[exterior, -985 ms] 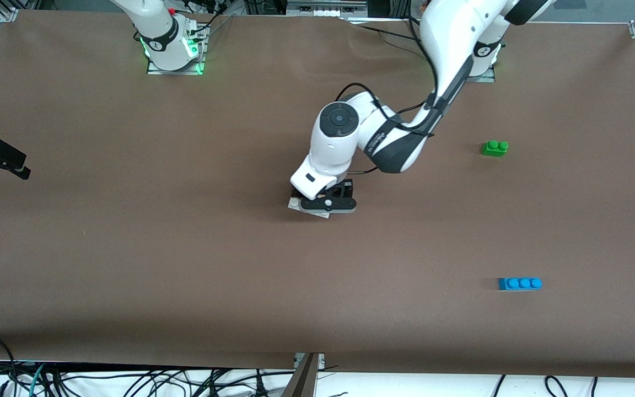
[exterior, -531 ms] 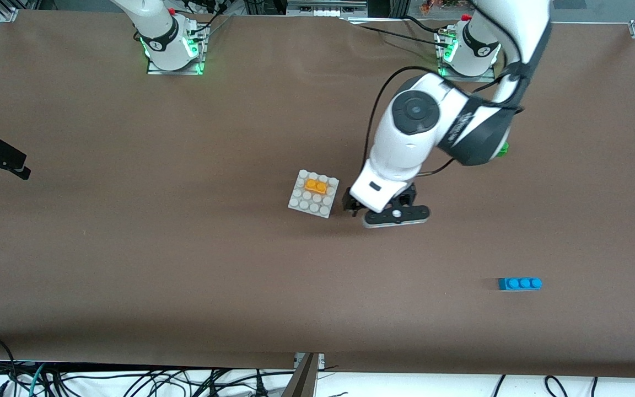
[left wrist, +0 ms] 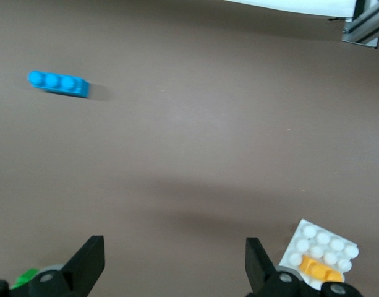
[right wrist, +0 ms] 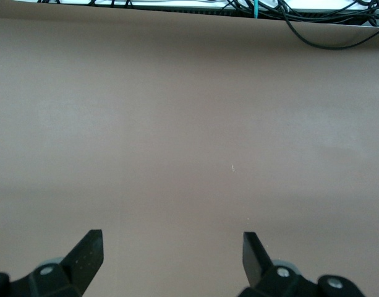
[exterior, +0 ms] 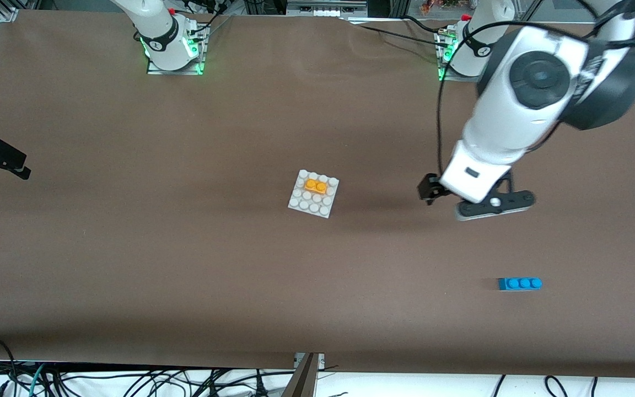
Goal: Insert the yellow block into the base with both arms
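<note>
- Right now the yellow block (exterior: 316, 186) is sitting pressed onto the base (exterior: 313, 194), on the studs of the rows farther from the front camera, with nothing gripping it.
- The base is lying flat near the middle of the desk (exterior: 185, 248), slightly turned, with its remaining white studs showing bare around the block.
- The left gripper (exterior: 474, 201) is hanging in the air over bare desk, well apart from the base, toward the left arm's end of the desk.
- Its jaws are standing spread wide and holding nothing; the left wrist view is showing both dark fingers (left wrist: 87, 263) parted with only brown desk surface between them.
- That same wrist view is also catching the base (left wrist: 322, 244) with the yellow block (left wrist: 319, 267) seated on it, beside one finger.
- The right gripper (right wrist: 170, 260) is waiting over bare desk at the right arm's end, its jaws spread apart and empty.
- A blue three-stud brick (exterior: 520, 283) is lying alone, nearer to the front camera than the left gripper's spot, toward the left arm's end.
- A sliver of a green brick (left wrist: 25, 277) is peeking out at the edge of the left wrist view, beside the gripper's finger.
</note>
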Action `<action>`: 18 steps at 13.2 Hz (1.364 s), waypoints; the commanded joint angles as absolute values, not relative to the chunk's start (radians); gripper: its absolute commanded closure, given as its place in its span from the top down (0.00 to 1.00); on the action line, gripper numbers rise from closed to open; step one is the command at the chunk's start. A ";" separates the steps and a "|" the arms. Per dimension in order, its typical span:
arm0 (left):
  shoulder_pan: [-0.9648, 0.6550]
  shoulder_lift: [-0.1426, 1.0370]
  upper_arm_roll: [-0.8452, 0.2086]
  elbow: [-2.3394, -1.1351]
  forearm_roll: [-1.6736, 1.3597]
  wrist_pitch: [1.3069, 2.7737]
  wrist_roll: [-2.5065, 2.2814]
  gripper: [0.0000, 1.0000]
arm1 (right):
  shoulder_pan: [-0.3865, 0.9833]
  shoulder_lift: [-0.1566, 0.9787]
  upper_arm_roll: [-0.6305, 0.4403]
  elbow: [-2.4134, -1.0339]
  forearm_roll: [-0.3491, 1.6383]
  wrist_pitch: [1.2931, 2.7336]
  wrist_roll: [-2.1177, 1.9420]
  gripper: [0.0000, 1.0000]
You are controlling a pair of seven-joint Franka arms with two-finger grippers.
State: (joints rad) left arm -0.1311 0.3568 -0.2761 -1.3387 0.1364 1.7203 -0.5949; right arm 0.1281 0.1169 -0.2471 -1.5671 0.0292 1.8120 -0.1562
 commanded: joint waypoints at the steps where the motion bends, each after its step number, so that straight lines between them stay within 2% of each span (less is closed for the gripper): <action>1: -0.016 0.261 -0.285 -1.393 0.059 1.652 -0.468 1.00 | 0.112 0.120 -0.232 -1.548 0.028 1.793 -0.155 1.00; 6: 0.104 0.120 -0.285 -1.557 0.029 1.655 -0.381 1.00 | 0.112 0.120 -0.232 -1.548 0.028 1.793 -0.153 1.00; 18: 0.111 0.103 -0.273 -1.586 0.029 1.674 -0.357 1.00 | 0.114 0.120 -0.232 -1.548 0.028 1.795 -0.155 1.00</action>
